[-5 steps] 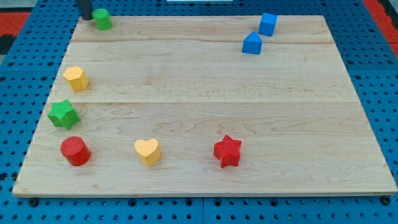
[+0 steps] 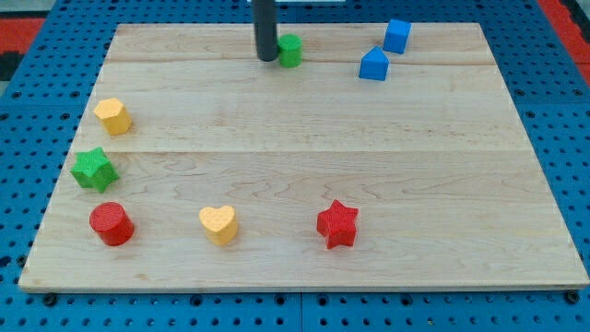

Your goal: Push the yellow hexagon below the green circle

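Note:
The yellow hexagon (image 2: 112, 116) lies near the board's left edge. The green circle (image 2: 290, 50) sits near the view's top, a little left of the middle. My tip (image 2: 266, 59) stands right against the green circle's left side, far to the upper right of the yellow hexagon.
A green star (image 2: 94, 170) and a red cylinder (image 2: 112, 223) lie below the yellow hexagon on the left. A yellow heart (image 2: 218, 224) and a red star (image 2: 337, 224) sit near the view's bottom. Two blue blocks (image 2: 396, 36) (image 2: 373, 65) sit at the top right.
The green circle has slid from the board's top left corner to the right along the top edge, and my tip has moved with it, staying on its left side.

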You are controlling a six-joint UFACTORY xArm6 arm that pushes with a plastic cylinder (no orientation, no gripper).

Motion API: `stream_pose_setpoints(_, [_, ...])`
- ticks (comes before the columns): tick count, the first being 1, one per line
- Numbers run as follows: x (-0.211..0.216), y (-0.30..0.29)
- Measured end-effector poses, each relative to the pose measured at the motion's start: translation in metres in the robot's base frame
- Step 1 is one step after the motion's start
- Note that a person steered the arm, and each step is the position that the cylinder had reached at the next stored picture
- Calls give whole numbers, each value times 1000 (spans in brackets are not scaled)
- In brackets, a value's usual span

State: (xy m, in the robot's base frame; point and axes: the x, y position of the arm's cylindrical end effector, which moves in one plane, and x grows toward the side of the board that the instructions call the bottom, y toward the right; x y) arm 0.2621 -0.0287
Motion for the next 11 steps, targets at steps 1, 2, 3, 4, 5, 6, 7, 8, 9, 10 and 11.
stream_pose_setpoints(1, [9, 0])
stream_pose_setpoints(2, [76, -34])
stream_pose_setpoints(3, [151, -100])
stream_pose_setpoints(4, [171, -194])
stream_pose_setpoints(5, [176, -260])
stream_pose_setpoints(6, [167, -258])
stream_pose_setpoints(7, [134, -228])
stream_pose_setpoints(8, [101, -209])
stream_pose_setpoints(9, [79, -171])
stream_pose_setpoints(10, [64, -114])
stream_pose_setpoints(11, [59, -51])
